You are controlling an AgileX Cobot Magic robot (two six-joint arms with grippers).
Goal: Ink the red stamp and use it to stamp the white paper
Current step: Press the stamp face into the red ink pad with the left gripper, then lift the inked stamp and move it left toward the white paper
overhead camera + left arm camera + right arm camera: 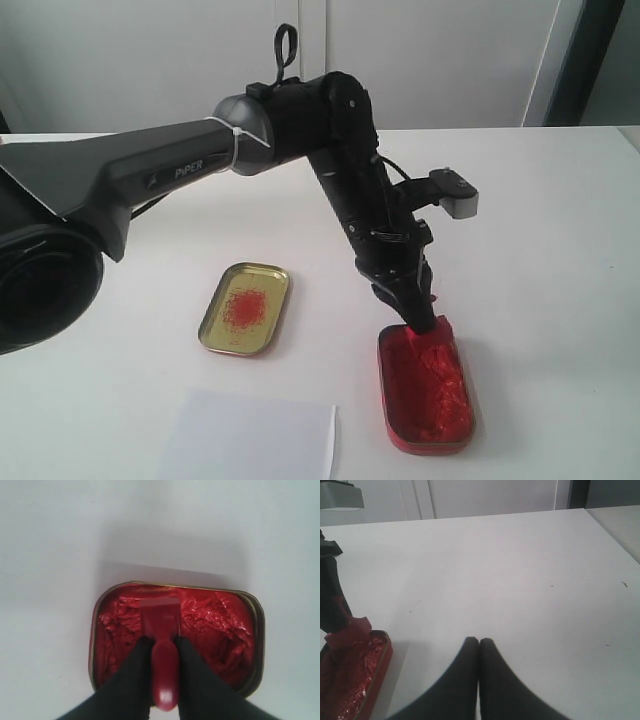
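Stamp: red, T-shaped. You will find it above the red tin, at that tin's far end in the exterior view. Its square base is clear of the red paste and its handle rises into the hand.

Left hand: black fingers are clamped on the stamp's handle, one on each side. Their tips stop just short of the base. Its arm reaches in from the left of the red tin and comes down steeply over it.

Red tin: oblong, open, filled with rough, glossy paste. It sits flat on the counter.

Gold tin: oblong, open and shallow, with a red smudge at its middle. You see it left of the red tin, well apart and a little farther back.

Paper: a white sheet, flat on the counter, left of the red tin and nearer the camera. Its lower part is cut off by the picture's edge, and the part you can see is plain.

Right hand: fingers pressed together with nothing between them. It hangs over bare counter near the red tin, apart from it.

Counter: white.
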